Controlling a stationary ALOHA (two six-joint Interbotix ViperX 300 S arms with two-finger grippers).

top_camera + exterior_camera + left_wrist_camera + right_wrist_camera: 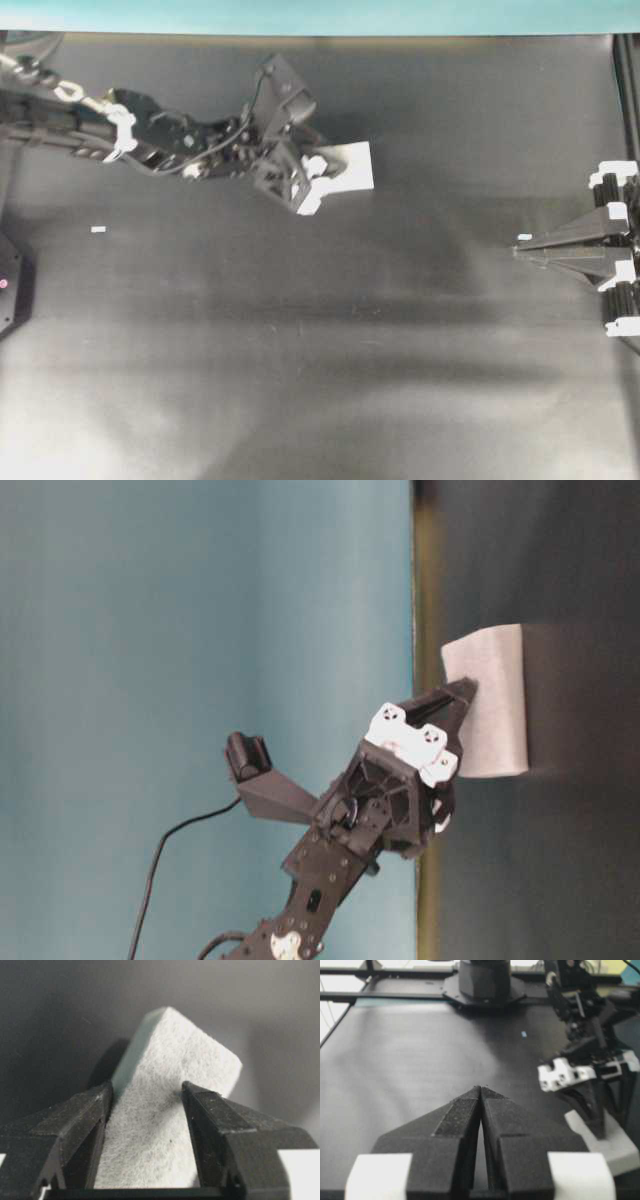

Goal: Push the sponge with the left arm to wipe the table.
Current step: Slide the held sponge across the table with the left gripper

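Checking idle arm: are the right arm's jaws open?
No, in its wrist view the right gripper has its jaws pressed together, tips meeting.

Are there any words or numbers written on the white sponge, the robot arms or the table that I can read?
None: no words, numbers, labels or signs can be read in any view.
The sponge is plain white, with no markings.
The table is bare dark grey.
The left end effector and right end effector show only black parts and blank white pads.
The tiny white speck is too small to tell.
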